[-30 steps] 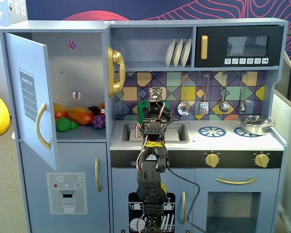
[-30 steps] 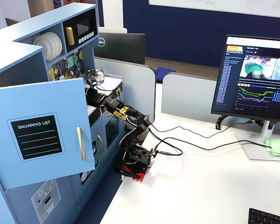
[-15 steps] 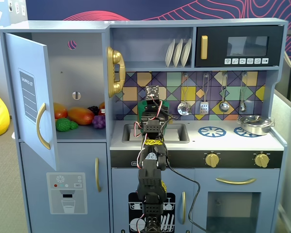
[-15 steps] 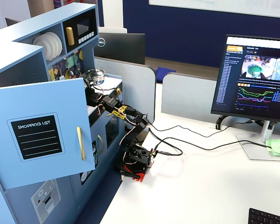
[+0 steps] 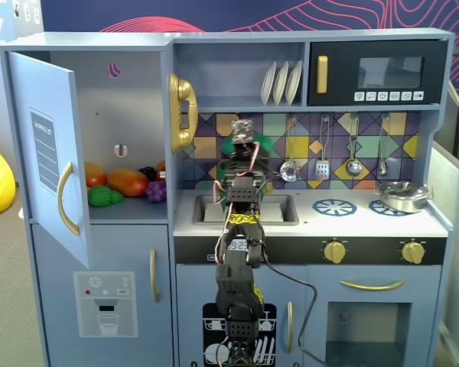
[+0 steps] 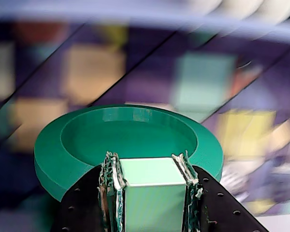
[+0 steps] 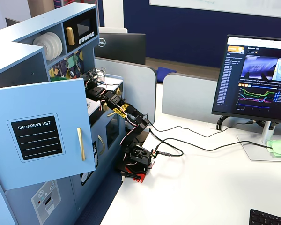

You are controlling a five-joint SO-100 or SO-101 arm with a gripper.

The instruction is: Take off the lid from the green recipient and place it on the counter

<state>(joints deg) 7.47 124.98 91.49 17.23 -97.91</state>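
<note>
Wrist view shows the gripper [image 6: 152,186] clamped on the lid [image 6: 128,140] knob, lifted; next, lower it onto the counter [image 5: 306,222].

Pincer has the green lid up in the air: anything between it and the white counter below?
Yes. In a fixed view the round green plastic lid hangs over the grey sink basin, with the arm below it; bare white counter lies right.
</note>
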